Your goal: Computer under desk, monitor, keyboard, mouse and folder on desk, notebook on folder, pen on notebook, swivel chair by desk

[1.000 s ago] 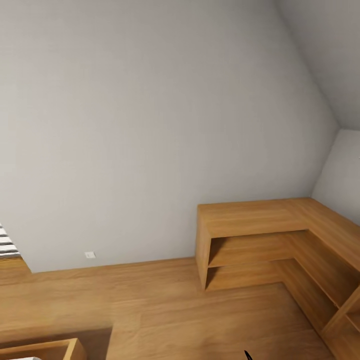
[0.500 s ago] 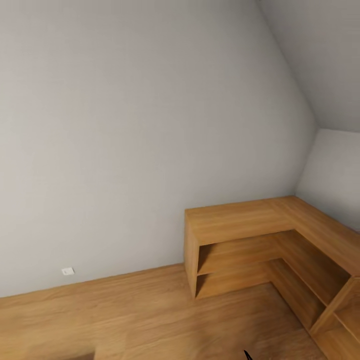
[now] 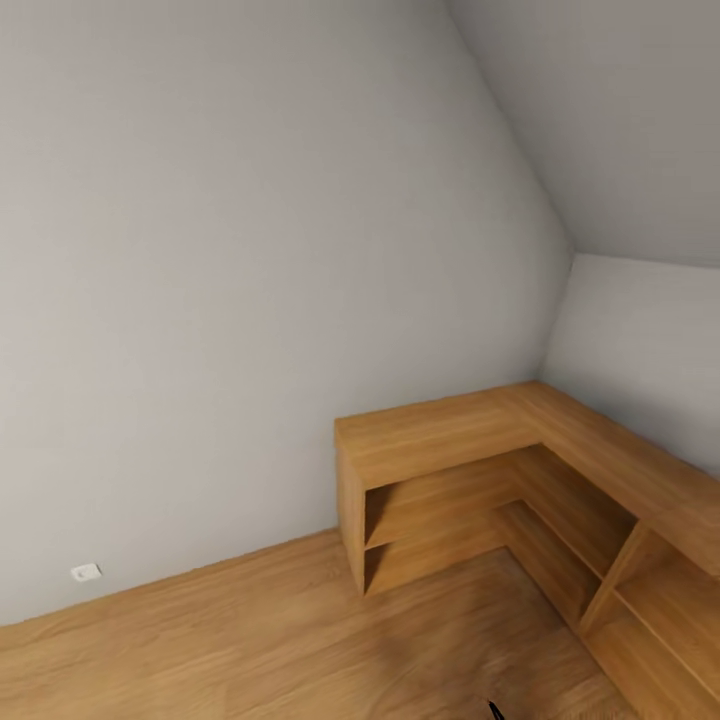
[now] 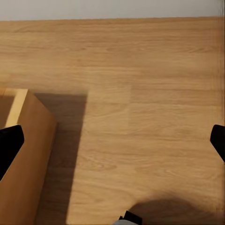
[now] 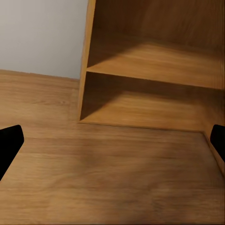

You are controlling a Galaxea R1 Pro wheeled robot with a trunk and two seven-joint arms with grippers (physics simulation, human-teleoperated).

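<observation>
The desk, monitor, keyboard, mouse, folder, notebook, pen, computer and swivel chair are out of view. In the left wrist view my left gripper (image 4: 112, 143) is open over bare wood floor, with a black fingertip (image 4: 9, 145) at each side of the picture and nothing between them. My right gripper (image 5: 112, 140) is open too, its fingertips (image 5: 9, 140) wide apart above the floor, facing the open shelves of a low cabinet.
A low L-shaped light-wood cabinet (image 3: 440, 430) with open shelves (image 5: 154, 61) fills the room's corner at right, under a sloped ceiling. A white wall socket (image 3: 86, 572) sits low on the grey wall. A light-wood box (image 4: 23, 159) stands beside the left gripper.
The whole head view has swung to the right: cabinet and socket have slid left in the picture, and the striped thing and wooden box at lower left have gone out of frame.
</observation>
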